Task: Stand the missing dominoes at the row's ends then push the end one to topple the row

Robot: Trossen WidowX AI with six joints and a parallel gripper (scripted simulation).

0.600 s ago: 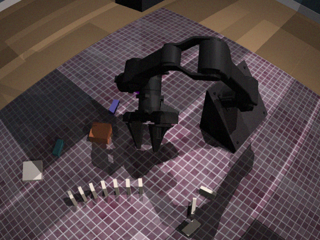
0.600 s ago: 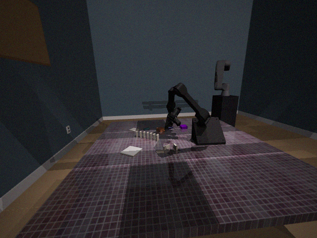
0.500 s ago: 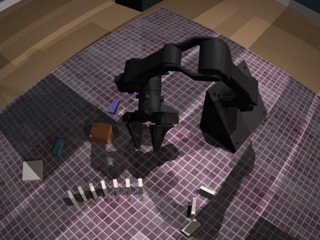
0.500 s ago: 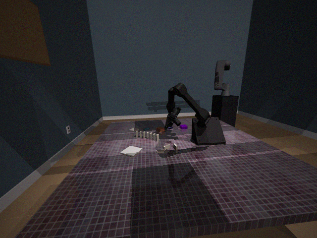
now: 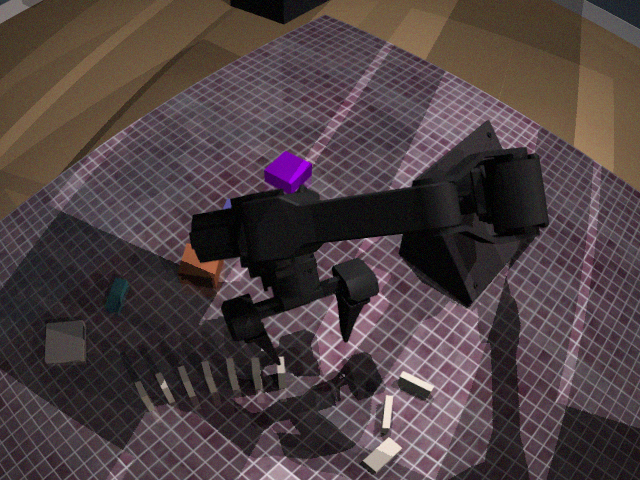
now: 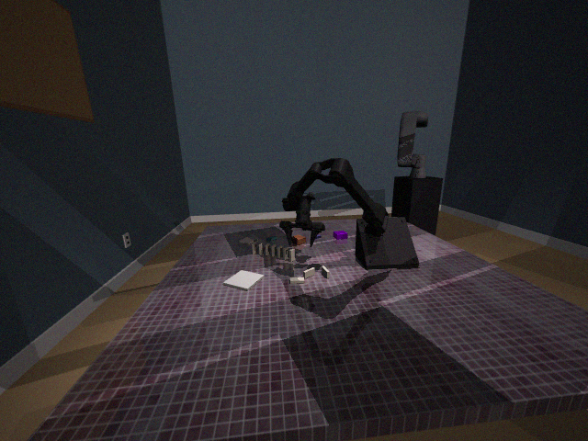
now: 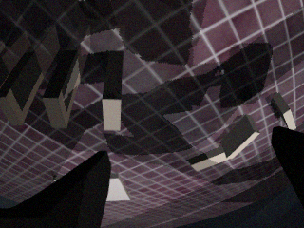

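Several pale dominoes stand in a slightly curved row; its right end domino (image 5: 281, 376) (image 6: 292, 254) (image 7: 112, 114) is upright. Three loose dominoes lie right of the row: one on its long edge (image 5: 416, 386) (image 6: 325, 272) (image 7: 283, 111), a middle one on its long edge (image 5: 387, 414) (image 6: 309, 273) (image 7: 239, 138), and a flat one (image 5: 381, 455) (image 6: 297, 280) (image 7: 209, 162). My gripper (image 5: 311, 351) (image 6: 301, 245) (image 7: 195, 148) is open and empty, pointing down above the table near the row's right end. One fingertip overlaps the end domino's top in the top view; the height between them is unclear there.
An orange block (image 5: 201, 267) (image 6: 299, 239), a purple block (image 5: 287, 171) (image 6: 340, 234) and a teal block (image 5: 117, 295) lie behind the row. A grey tile (image 5: 65, 342) lies beyond its left end. A white tile (image 6: 243, 279) (image 7: 117, 190) lies on the row's other side.
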